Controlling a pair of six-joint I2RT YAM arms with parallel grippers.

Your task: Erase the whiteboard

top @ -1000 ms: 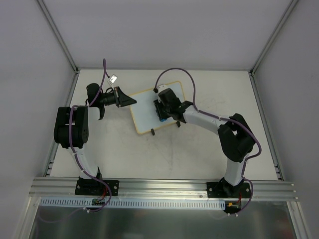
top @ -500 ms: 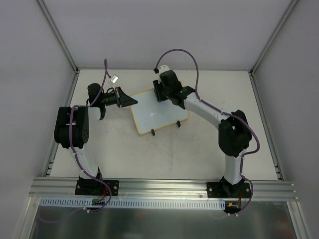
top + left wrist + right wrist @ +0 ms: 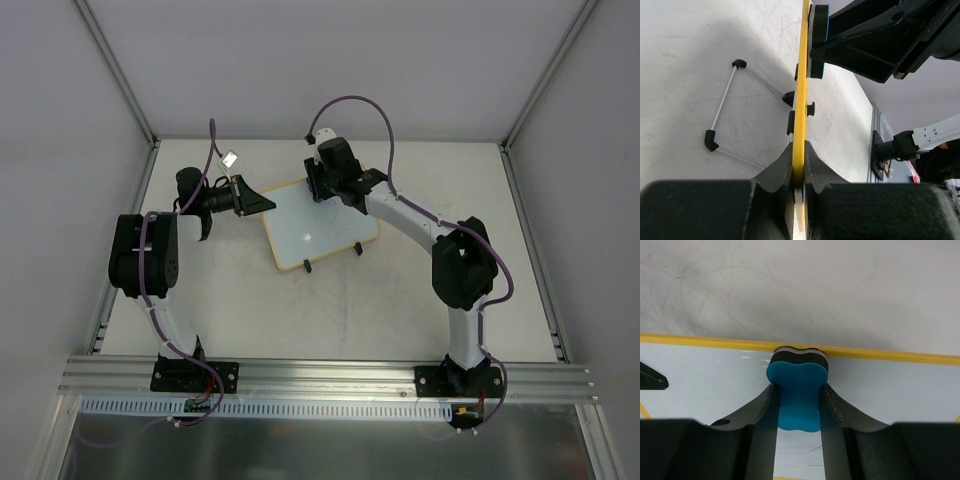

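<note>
The whiteboard (image 3: 315, 230) lies tilted at the table's middle, white with a pale-yellow frame and two black clip feet. My left gripper (image 3: 262, 203) is shut on its left corner; in the left wrist view the yellow frame edge (image 3: 800, 100) runs between the jaws of the left gripper (image 3: 799, 165). My right gripper (image 3: 318, 190) is shut on the blue eraser (image 3: 797, 390), its dark felt face pressed on the board by the far frame edge (image 3: 890, 354). Faint thin marks show on the board (image 3: 705, 385) below the eraser. The eraser also shows in the left wrist view (image 3: 819, 30).
A thin wire stand (image 3: 722, 105) with black ends lies on the table under the board. A small white tag (image 3: 228, 158) hangs on the left arm's cable. Aluminium posts and white walls close in the table's back and sides.
My right gripper moved the eraser from near the middle of the board's near edge up to its far edge, then slightly left. The left gripper and the board have stayed put.
</note>
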